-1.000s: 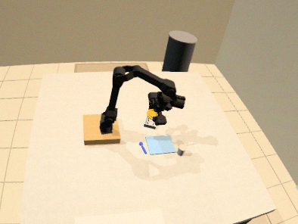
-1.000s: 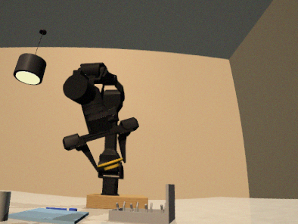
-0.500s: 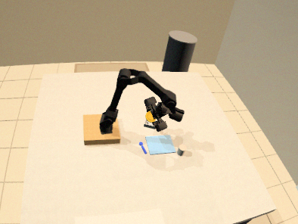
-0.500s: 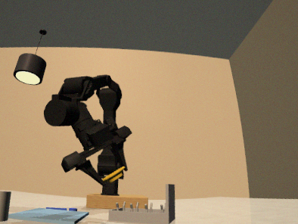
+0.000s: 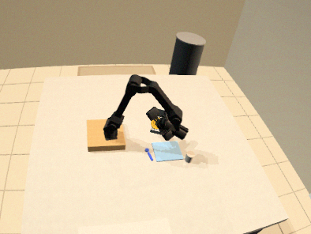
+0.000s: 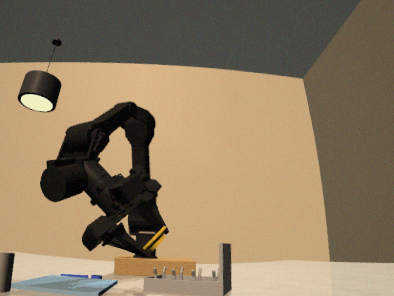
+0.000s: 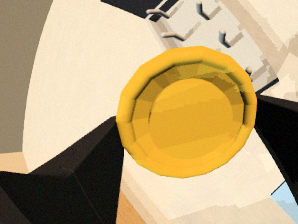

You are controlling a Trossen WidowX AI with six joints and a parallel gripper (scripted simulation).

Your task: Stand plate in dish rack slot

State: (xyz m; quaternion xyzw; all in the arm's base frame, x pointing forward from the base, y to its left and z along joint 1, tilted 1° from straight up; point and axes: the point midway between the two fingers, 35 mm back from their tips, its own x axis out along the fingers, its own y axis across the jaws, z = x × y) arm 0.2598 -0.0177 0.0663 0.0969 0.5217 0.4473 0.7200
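The yellow plate (image 5: 154,125) (image 6: 156,238) (image 7: 191,120) is held off the table, steeply tilted in the exterior view. My gripper (image 6: 157,240) (image 7: 186,113) is shut on it, with one black finger at each side of its rim in the wrist view. The grey dish rack (image 6: 185,286) (image 7: 210,29) has short pegs and a tall end wall. It stands in front of the wooden block in the exterior view, with the plate above it and apart from it. In the wrist view the plate hides part of the rack; in the top view the arm and plate hide most of it.
The arm's base stands on a wooden block (image 5: 96,134) (image 6: 122,266). A light blue mat (image 5: 167,151) (image 6: 65,285) lies near the rack. A blue spoon-like thing (image 5: 150,156) lies on one side of the mat and a small grey cup (image 5: 189,157) (image 6: 6,271) stands on the other.
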